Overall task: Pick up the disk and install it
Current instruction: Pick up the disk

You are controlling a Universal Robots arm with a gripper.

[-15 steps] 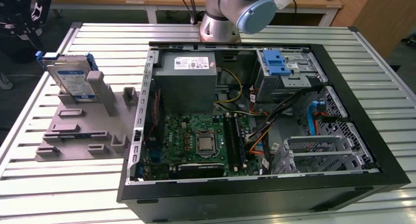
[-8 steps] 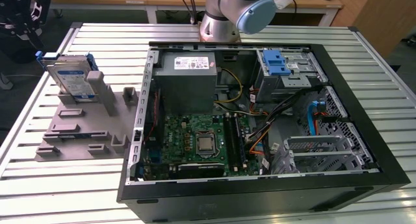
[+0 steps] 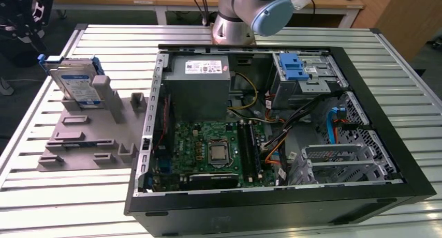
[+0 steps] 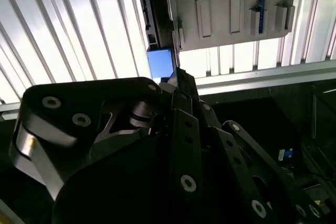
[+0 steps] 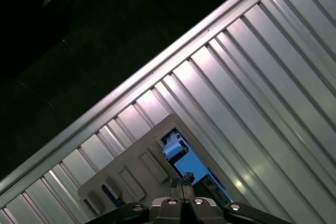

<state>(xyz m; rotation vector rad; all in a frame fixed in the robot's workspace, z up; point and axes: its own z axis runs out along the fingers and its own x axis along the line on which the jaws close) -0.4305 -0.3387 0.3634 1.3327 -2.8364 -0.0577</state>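
Up at ten o'clock in the exterior view, on the worktop (image 3: 69, 207): can see the disk (image 3: 74, 83) standing on edge in a grey holder (image 3: 86, 145), well apart from the open case (image 3: 276, 207) toward three o'clock. Not lifted yet.

Can make out the gripper (image 5: 181, 184) in both wrist views, closed and empty, jaws pressed together, with the disk's blue frame (image 5: 178, 156) straight beyond them. Hangs above the disk in the exterior view, toward eleven o'clock of it, not touching.

Worth fearing first: coming down closed and striking the disk's upper edge, tipping it or jamming it deeper into the holder. Could also, if opened too little or set off-centre, catch only the plastic frame and miss the metal body; would probably slip or twist on the lift. Might drag the holder up as well, seeing no clamp on it.

Over by the case, at one o'clock: risks snagging the loose cables (image 3: 275, 139) beside the bay (image 3: 321, 72), or clipping the case's rim on the way in. Would likely bind in the bay if carried tilted. Cannot tell whether the blue latch (image 3: 293, 67) there stands open or shut.
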